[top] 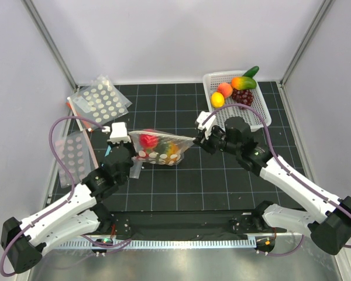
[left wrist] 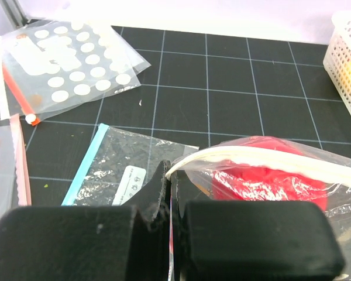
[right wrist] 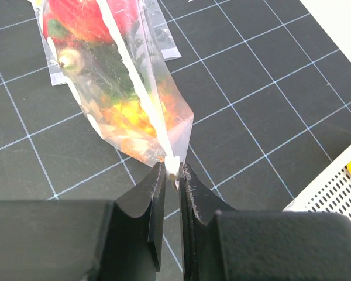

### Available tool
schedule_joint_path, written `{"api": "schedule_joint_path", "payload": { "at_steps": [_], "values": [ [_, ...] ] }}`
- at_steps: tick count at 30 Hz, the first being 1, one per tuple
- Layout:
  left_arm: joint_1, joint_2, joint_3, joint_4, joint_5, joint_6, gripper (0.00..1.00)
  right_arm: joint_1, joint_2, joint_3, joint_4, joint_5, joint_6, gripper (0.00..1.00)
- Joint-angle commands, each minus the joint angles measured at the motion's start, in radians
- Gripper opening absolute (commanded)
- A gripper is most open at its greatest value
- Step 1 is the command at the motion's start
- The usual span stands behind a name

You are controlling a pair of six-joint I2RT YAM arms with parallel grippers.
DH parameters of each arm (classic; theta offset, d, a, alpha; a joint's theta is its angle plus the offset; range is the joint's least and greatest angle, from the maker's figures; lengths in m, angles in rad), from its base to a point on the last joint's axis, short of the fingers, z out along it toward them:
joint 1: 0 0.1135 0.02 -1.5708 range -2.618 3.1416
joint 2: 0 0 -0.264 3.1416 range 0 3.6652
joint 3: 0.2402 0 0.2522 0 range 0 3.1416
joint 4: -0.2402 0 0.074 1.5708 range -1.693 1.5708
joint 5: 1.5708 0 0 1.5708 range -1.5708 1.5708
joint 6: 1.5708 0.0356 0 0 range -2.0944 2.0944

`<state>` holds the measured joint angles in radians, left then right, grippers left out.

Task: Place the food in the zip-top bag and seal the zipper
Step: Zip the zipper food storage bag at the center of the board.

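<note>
The white-dotted zip-top bag (top: 159,146) hangs stretched between my two grippers above the mat. Inside show the round red fruit (top: 150,140), the orange-yellow pineapple (right wrist: 131,114) and green leaves. My left gripper (top: 130,153) is shut on the bag's left end; in the left wrist view (left wrist: 171,175) the white zipper (left wrist: 263,157) runs out from its jaws over the red fruit (left wrist: 269,178). My right gripper (top: 198,139) is shut on the zipper's right end (right wrist: 173,165), with the bag (right wrist: 114,82) hanging beyond it.
A white basket (top: 254,117) at the back right holds a peach, lemon, mango and dark grapes. Spare dotted bags (top: 100,100) lie at the back left and left edge (top: 73,153). A plain clear bag with a blue strip (left wrist: 114,170) lies under the left gripper.
</note>
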<state>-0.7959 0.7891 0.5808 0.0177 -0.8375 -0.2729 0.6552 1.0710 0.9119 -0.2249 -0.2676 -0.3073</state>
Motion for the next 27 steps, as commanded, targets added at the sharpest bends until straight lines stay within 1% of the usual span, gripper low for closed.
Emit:
{"api": "schedule_joint_path", "payload": {
  "at_steps": [1, 3, 4, 5, 6, 7, 9, 11, 14, 17, 19, 22, 27],
  "values": [
    [0.018, 0.002, 0.017, 0.048, -0.004, 0.034, 0.00, -0.017, -0.040, -0.008, 0.045, -0.001, 0.005, 0.01],
    [0.020, 0.016, 0.031, 0.041, 0.038, 0.041, 0.01, -0.017, -0.049, -0.016, 0.058, -0.018, 0.002, 0.01],
    [0.020, 0.025, 0.037, 0.038, 0.087, 0.044, 0.05, -0.019, -0.051, -0.022, 0.068, -0.021, 0.002, 0.01],
    [0.018, 0.028, 0.051, 0.033, 0.121, 0.049, 0.12, -0.017, -0.052, -0.025, 0.073, -0.018, 0.004, 0.01],
    [0.020, 0.029, 0.056, 0.025, 0.162, 0.076, 0.28, -0.017, -0.055, -0.027, 0.075, -0.013, 0.004, 0.01],
    [0.020, 0.025, 0.060, 0.024, 0.263, 0.087, 0.35, -0.016, -0.054, -0.030, 0.079, 0.002, 0.005, 0.01],
    [0.018, 0.016, 0.060, 0.024, 0.342, 0.101, 0.48, -0.017, -0.052, -0.033, 0.082, 0.021, 0.010, 0.01],
    [0.018, -0.005, 0.059, 0.022, 0.412, 0.112, 0.57, -0.017, -0.051, -0.036, 0.088, 0.037, 0.011, 0.01],
    [0.017, -0.039, 0.057, 0.018, 0.500, 0.138, 0.78, -0.019, -0.059, -0.044, 0.099, 0.036, 0.005, 0.01],
    [0.017, -0.059, 0.060, 0.014, 0.552, 0.147, 0.80, -0.017, -0.063, -0.047, 0.095, -0.007, -0.019, 0.01],
    [0.017, -0.071, 0.065, 0.008, 0.577, 0.150, 0.80, -0.019, -0.063, -0.047, 0.090, -0.068, -0.044, 0.01],
    [0.017, -0.079, 0.070, 0.001, 0.586, 0.147, 0.80, -0.017, -0.056, -0.041, 0.088, -0.131, -0.047, 0.01],
    [0.017, -0.057, 0.077, 0.002, 0.598, 0.136, 0.81, -0.019, -0.033, -0.030, 0.090, -0.191, -0.047, 0.01]
  ]
}}
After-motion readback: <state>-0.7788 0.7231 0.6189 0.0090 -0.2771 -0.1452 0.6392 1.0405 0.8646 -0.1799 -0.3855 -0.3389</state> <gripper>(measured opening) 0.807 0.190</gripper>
